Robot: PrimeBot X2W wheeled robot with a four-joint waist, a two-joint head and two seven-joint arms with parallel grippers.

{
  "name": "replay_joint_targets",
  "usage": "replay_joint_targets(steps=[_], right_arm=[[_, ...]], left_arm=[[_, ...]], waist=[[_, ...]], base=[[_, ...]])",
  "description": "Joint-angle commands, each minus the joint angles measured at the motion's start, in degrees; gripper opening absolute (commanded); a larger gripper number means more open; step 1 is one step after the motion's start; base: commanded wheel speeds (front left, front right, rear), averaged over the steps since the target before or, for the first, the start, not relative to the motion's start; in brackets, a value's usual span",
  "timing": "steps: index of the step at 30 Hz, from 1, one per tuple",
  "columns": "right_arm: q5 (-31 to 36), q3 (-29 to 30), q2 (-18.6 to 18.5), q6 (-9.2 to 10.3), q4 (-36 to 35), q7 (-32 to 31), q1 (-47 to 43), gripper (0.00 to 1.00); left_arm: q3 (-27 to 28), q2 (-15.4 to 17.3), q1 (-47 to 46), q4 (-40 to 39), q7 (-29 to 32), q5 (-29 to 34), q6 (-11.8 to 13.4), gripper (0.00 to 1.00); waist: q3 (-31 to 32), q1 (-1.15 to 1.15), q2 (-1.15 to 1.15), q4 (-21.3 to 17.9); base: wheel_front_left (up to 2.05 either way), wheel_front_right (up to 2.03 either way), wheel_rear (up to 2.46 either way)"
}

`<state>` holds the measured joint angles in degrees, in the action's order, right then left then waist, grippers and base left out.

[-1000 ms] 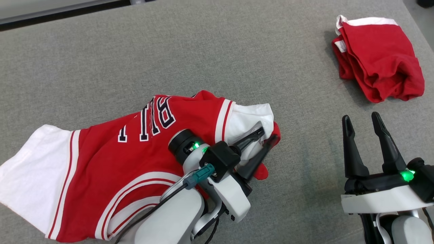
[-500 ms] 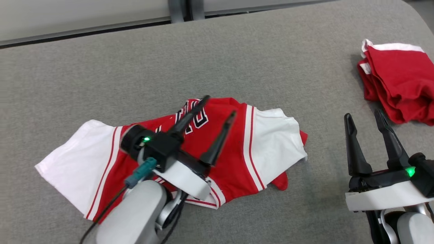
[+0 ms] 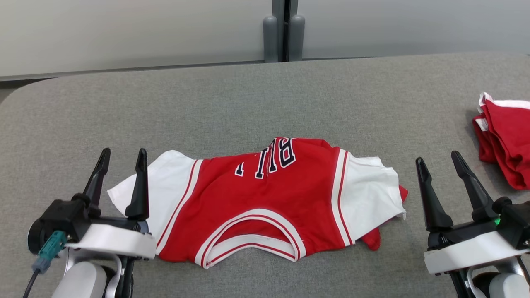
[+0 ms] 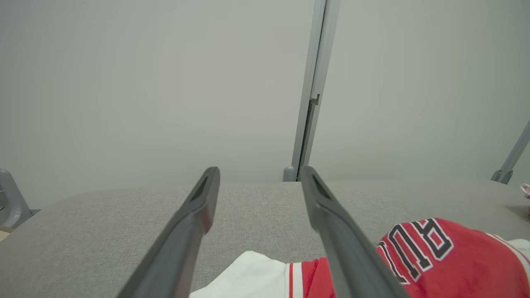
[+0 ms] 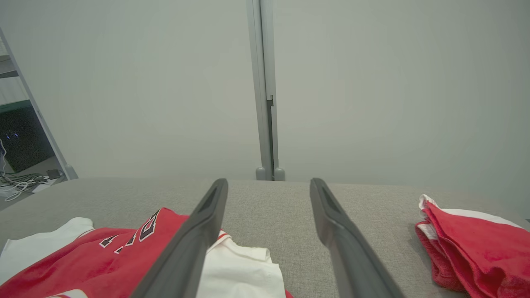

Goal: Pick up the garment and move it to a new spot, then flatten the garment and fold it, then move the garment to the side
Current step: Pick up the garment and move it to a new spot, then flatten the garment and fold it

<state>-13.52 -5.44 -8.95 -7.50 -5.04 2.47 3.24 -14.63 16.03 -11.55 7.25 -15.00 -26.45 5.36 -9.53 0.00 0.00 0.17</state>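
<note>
**Head view.** We find the garment (image 3: 265, 203), a red jersey with white sleeves and dark lettering, spread on the grey table (image 3: 248, 95) with its neck opening toward the robot. The left gripper (image 3: 124, 152) stands at the edge of the left sleeve, fingers apart and empty. It does not touch the cloth. The right gripper (image 3: 438, 157) stands just beside the right sleeve, fingers likewise apart and empty. A folded red cloth (image 3: 503, 140) lies at the table's right, well apart from the garment.

**Left wrist view.** The spread fingers (image 4: 194, 223) frame bare table. The white sleeve sits at the bottom centre and the lettering at the bottom right. This view adds a grey bracket (image 4: 10, 198) beyond the table's left end.

**Right wrist view.** Its fingers (image 5: 343, 248) are also spread over bare table. The garment's right sleeve lies at the lower left and the folded cloth at the right, its stacked layers seen side-on. This view adds cables on the floor (image 5: 20, 184) at the far left.
</note>
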Motion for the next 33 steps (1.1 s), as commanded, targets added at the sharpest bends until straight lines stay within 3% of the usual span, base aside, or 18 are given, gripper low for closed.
replay_joint_targets(steps=[1, 11, 18, 33], right_arm=[[0.1, 0.4, -0.4, 0.02, -0.2, -0.4, -1.3, 1.0], [0.8, 2.3, 0.4, 0.02, -0.1, -2.0, -6.3, 1.0], [1.1, 3.1, 1.3, 0.02, -0.9, -3.6, -9.2, 1.0], [1.0, 2.7, 1.1, 0.02, -1.3, -4.3, -9.0, 1.0]], left_arm=[[1.1, 0.5, 2.1, -0.4, -0.2, -0.2, -0.4, 1.0], [0.9, 1.4, 8.7, 0.1, -0.2, 0.3, -2.0, 1.0], [0.6, 1.8, 12.1, -0.5, 0.7, -0.1, -0.7, 1.0], [0.2, 2.5, 13.5, -2.8, 2.3, -0.6, 0.6, 1.0]], waist=[[2.0, 0.0, 0.0, 1.3], [7.2, 0.0, 0.0, 1.3], [10.3, 0.0, 0.0, 0.8], [10.9, 0.0, 0.0, 0.7]], base=[[0.0, 0.0, 0.0], [0.0, 0.0, 0.0], [0.0, 0.0, 0.0], [0.0, 0.0, 0.0]])
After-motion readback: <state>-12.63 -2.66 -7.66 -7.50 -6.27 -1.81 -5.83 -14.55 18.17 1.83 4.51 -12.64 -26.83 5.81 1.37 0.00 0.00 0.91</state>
